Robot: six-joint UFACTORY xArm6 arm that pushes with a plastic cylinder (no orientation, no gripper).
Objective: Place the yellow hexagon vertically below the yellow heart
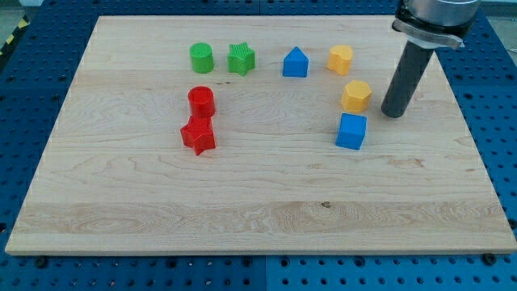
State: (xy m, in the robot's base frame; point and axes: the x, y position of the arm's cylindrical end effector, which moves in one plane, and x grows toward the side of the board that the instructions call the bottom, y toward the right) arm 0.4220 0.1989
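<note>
Two yellow blocks sit at the view's upper right. The upper one (340, 59) looks like the yellow heart. The lower one (356, 95), just below and slightly right of it, looks like the yellow hexagon. My tip (393, 114) rests on the board a short way to the right of the hexagon, with a small gap between them. The dark rod rises from the tip toward the view's top right.
A blue cube (351, 131) lies just below the hexagon. A blue house-shaped block (296, 62) lies left of the heart. A green cylinder (201, 58) and a green star (241, 59) are at the upper middle. A red cylinder (200, 101) and a red star (198, 135) are below them. The wooden board (258, 218) has blue pegboard around it.
</note>
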